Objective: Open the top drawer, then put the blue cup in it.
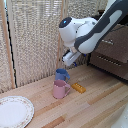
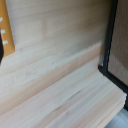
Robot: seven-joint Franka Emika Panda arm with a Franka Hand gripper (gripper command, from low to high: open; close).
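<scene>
The blue cup [image 1: 62, 74] stands upright on the wooden table, touching or just behind a pink mug [image 1: 60, 89]. My gripper [image 1: 70, 59] hangs a little above the blue cup, towards the exterior view's right, and holds nothing that I can see. Its fingers are too small and blurred to read. The dark-brown chest stands at the exterior view's right; its top drawer [image 1: 119, 39] is partly hidden by my arm and looks flush with the drawer front below [image 1: 109, 60]. The wrist view shows no cup and no fingertips.
A yellow block [image 1: 78, 87] [image 2: 6, 35] lies on the table beside the pink mug. A white plate [image 1: 14, 111] sits at the front on the exterior view's left. A slatted screen [image 1: 35, 35] stands behind. A dark frame [image 2: 107, 40] edges the wrist view.
</scene>
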